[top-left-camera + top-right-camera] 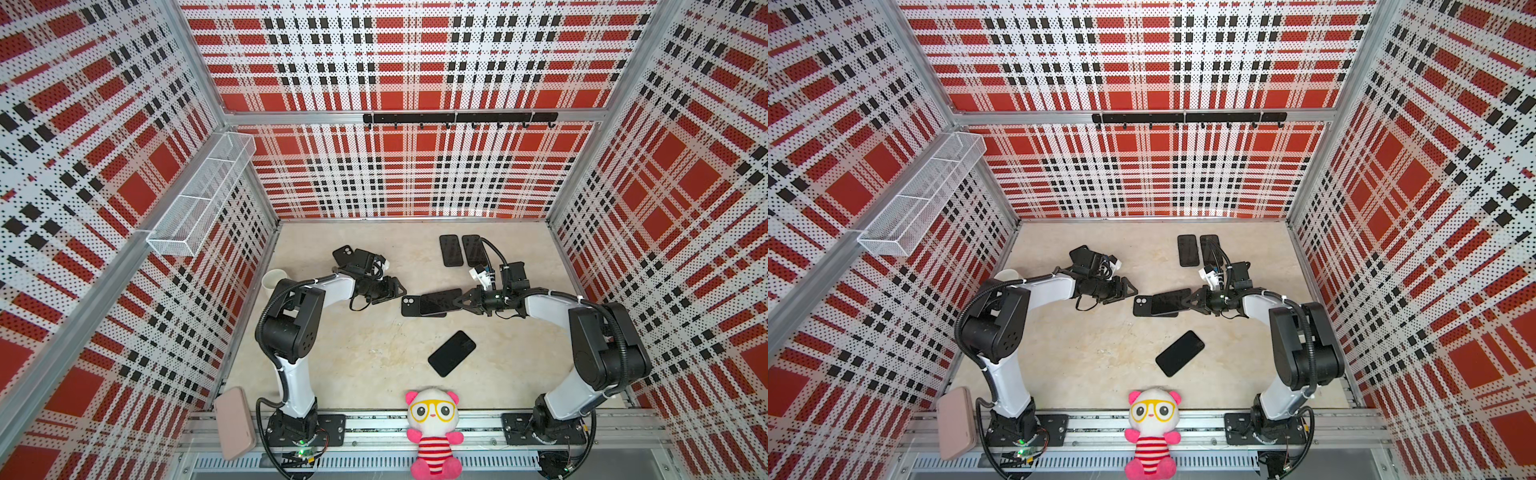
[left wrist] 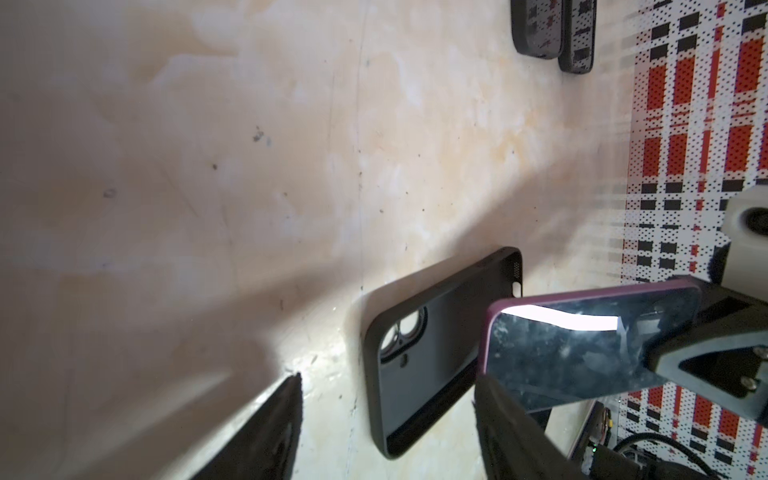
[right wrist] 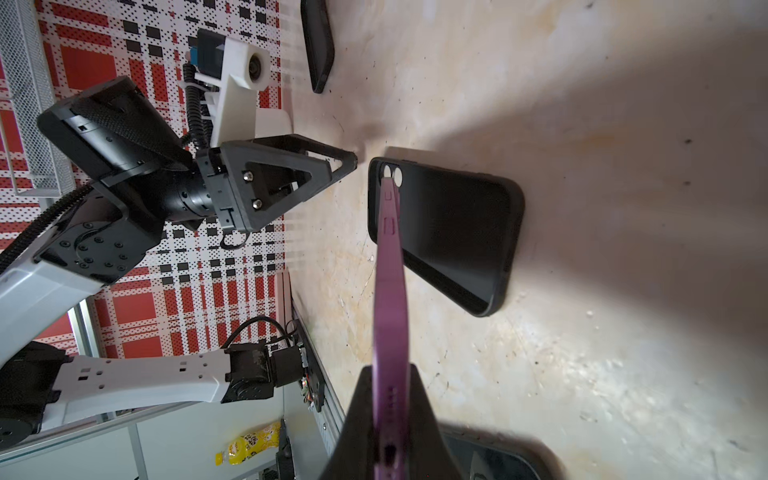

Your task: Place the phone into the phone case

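Right wrist view: right gripper (image 3: 390,376) pinches purple-edged glass-faced phone (image 3: 390,270) by 1 end, likely stiff and slippery; left gripper (image 3: 351,162) part-open, empty, beside black rubbery phone case (image 3: 457,232).

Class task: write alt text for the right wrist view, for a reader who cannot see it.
The right gripper, shut on a purple-edged phone seen edge-on, holds it over an empty black phone case lying open side up on the beige table. The left gripper sits close to the case's camera-cutout end.
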{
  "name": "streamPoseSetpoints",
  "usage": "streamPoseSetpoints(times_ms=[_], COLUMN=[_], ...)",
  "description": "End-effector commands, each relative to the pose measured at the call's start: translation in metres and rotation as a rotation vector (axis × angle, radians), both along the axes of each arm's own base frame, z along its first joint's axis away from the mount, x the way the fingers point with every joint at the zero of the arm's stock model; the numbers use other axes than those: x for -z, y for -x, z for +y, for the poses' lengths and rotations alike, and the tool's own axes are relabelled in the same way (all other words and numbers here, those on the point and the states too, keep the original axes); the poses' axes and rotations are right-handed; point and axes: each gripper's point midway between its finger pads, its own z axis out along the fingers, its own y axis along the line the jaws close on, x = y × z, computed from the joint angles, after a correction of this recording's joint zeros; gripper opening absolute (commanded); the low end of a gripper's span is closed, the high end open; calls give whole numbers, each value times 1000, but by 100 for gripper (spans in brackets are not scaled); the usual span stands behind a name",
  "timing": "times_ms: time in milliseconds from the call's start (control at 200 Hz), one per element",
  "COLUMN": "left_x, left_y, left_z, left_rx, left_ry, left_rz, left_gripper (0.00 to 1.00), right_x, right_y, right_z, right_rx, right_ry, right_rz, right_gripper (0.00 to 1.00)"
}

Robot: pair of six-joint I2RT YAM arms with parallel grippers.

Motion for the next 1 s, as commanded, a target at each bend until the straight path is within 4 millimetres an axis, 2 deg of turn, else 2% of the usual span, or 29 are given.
streamPoseSetpoints(times_ms=[0, 235, 762, 997], left_x=[7, 13, 14, 18], left_y=[13, 16, 18, 23], left_z=[-7, -8, -11, -15], left_rx=[62, 70, 78, 90], left_ry=[-8, -21, -11, -7], left_rz=[25, 43, 57, 74], left_gripper=[64, 55, 38, 36], right_x=[-16, -6, 20, 29], right_y=[-15, -20, -14, -15], right_z=[7, 9, 16, 22], right_rx=[-9, -14, -65, -75], right_ry=[-33, -35, -6, 8], right_rz=[-60, -32, 50, 67], right_gripper=[0, 0, 2, 3])
